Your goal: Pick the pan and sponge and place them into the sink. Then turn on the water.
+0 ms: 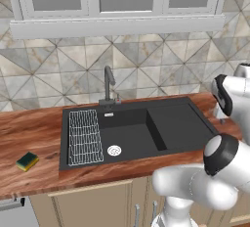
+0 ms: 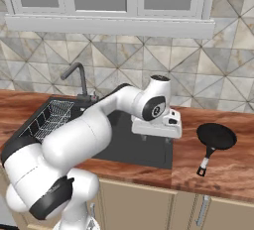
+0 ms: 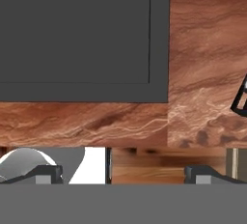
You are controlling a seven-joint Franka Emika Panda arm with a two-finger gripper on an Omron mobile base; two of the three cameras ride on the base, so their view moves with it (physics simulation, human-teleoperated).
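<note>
Wooden counter (image 3: pixel 207 49), sink (image 3: pixel 159 39) edge beside

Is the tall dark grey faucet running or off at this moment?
Off. No blue stream falls from the tall dark grey faucet into the matte black rectangular sink; its basin looks dry.

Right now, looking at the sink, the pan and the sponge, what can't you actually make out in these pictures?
- Pan: in the hand view only a dark sliver shows, cut by the right edge.
- Sink: in the right base view the white arm hides most of the basin.
- Tool: fingertips cut by the hand view's bottom; the right base view shows only short fingertips below the hand, but the gripper is visibly open.
- Sponge: too small for surface detail.
</note>
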